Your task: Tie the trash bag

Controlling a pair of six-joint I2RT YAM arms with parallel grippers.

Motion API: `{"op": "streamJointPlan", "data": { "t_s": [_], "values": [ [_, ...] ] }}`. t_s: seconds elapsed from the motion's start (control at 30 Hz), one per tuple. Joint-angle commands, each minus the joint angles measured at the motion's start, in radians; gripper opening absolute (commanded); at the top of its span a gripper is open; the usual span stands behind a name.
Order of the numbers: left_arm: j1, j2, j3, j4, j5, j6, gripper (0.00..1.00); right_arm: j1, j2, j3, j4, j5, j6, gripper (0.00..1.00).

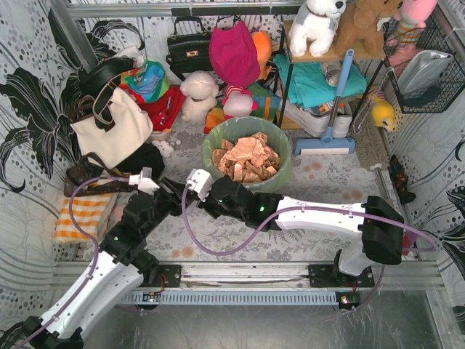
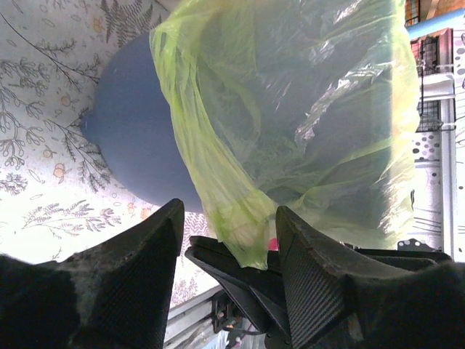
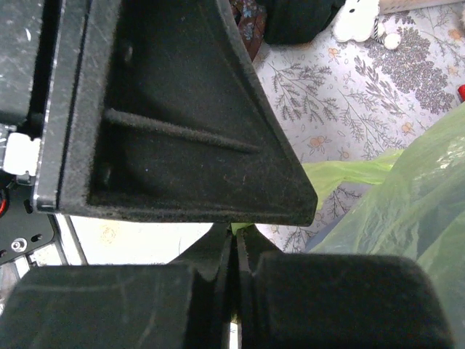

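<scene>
Left tool [image 2: 229, 218] open, straddling a trash bag [image 2: 305, 109] flap at lower centre; right tool [image 3: 234, 243] clamped shut on it.

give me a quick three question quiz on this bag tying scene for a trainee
1. True or false: the left gripper is shut on the trash bag.
2. The scraps inside the trash bag are: A) blue B) tan C) black
3. Which gripper pinches a flap of the bag?
Key: 1 false, its jaws stand open on either side of the flap. 2 B. 3 the right gripper, jaws shut on green plastic.
</scene>
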Motion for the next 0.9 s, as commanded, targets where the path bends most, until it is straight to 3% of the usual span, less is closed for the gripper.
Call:
{"op": "streamJointPlan", "data": {
  "t_s": [0.0, 0.3, 0.57, 0.73, 0.77, 0.8, 0.87],
  "values": [
    [0.004, 0.013, -0.004, 0.05, 0.054, -0.004, 0.6, 0.005, -0.032, -0.011, 0.034, -0.013, 0.017, 0.0],
    [0.003, 0.051, -0.02, 0.107, 0.088, 0.014, 0.37, 0.005, -0.035, -0.009, 0.023, -0.015, 0.019, 0.0],
    [0.003, 0.055, 0.07, -0.057, 0.028, 0.146, 0.04, 0.005, -0.026, -0.003, -0.001, -0.012, 0.022, 0.0],
    [0.003, 0.058, 0.147, -0.164, -0.03, 0.252, 0.0, 0.006, -0.041, 0.011, -0.024, -0.019, 0.033, 0.0],
    [0.003, 0.056, 0.16, -0.168, -0.031, 0.276, 0.0, 0.006, -0.049, 0.016, -0.031, -0.024, 0.04, 0.02],
    [0.003, 0.05, 0.163, -0.166, -0.029, 0.298, 0.0, 0.006, -0.058, 0.024, -0.041, -0.033, 0.045, 0.11],
    [0.003, 0.042, 0.166, -0.167, -0.031, 0.329, 0.0, 0.005, -0.077, 0.05, -0.074, -0.054, 0.063, 0.36]
  ]
}}
